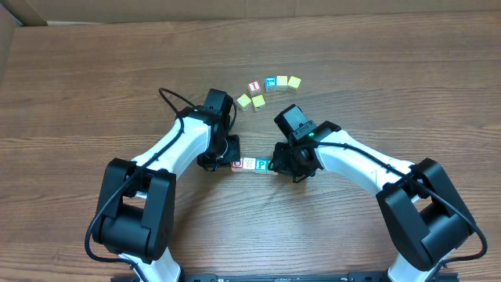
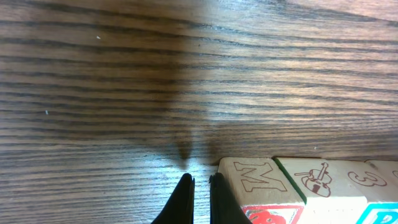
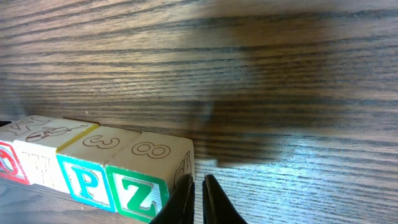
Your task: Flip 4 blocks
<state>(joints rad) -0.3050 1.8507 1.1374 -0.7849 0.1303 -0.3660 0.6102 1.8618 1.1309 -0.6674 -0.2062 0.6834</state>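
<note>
While you look down from overhead, the four blocks sit in one tight row on the table (image 1: 78,94), about midway between its left and right edges and on the robot's side of the middle. From the left arm's end the row runs red "O" block (image 3: 6,165), whitish block (image 3: 38,167), blue "P" block (image 3: 87,182), green "Z" block (image 3: 140,194), each touching the next, letters on the faces turned upward. You can read the far-side faces from the wrist cameras: an "M" on the red block, a line drawing on the whitish one, a "3" on the blue, an "8" on the green.

Your left gripper (image 2: 200,182) is closed with nothing between its fingers, tips down at the table, the nearer finger right against the outer side of the red block. Your right gripper (image 3: 198,182) is likewise closed and empty, one finger against the outer side of the green block. The row is bracketed by the two.

Toward the far edge lies a loose group well apart from the row: yellow cubes (image 1: 244,100), a cube with a red "1" (image 1: 254,87), and a cube with a blue face (image 1: 271,81).
</note>
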